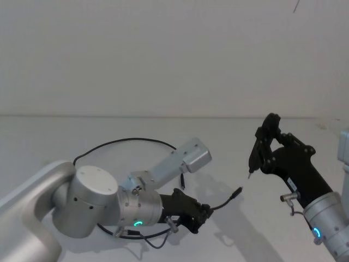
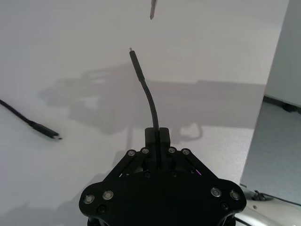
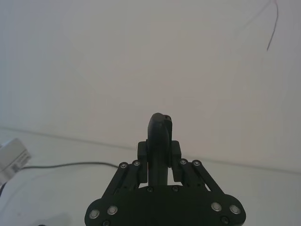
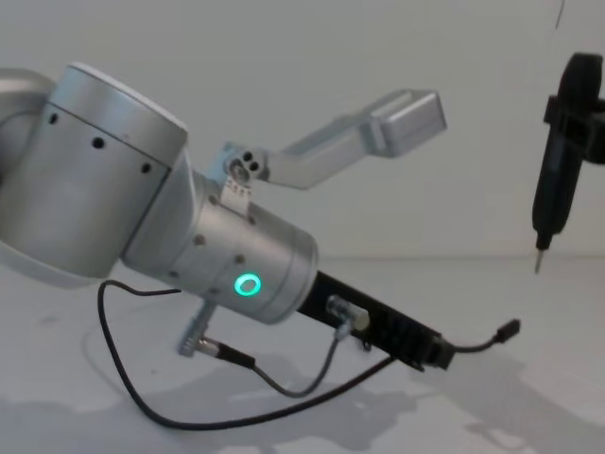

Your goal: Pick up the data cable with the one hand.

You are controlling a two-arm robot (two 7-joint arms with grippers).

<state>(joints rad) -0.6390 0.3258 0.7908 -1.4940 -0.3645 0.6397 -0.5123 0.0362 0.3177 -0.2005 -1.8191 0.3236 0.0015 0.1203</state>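
Observation:
The data cable (image 1: 131, 140) is a thin black cord that arcs over the white table behind my left arm. My left gripper (image 1: 204, 213), black and flat on a silver wrist with a green ring, is shut on the cable near one end. The short free end with its small plug (image 1: 238, 191) sticks out past the fingertips, just above the table. In the left wrist view the cable (image 2: 149, 101) rises straight out of the left gripper (image 2: 157, 134), and the other plug (image 2: 47, 133) lies on the table. From the chest the gripper (image 4: 437, 352) sits low with the plug (image 4: 510, 329) ahead of it.
My right gripper (image 1: 269, 136) is held up at the right, shut on a slim dark upright tool (image 4: 558, 180) whose thin metal tip (image 4: 539, 260) hangs above the cable's plug. A short grey lead (image 4: 284, 383) hangs from the left wrist. The table (image 1: 43, 136) is bare white.

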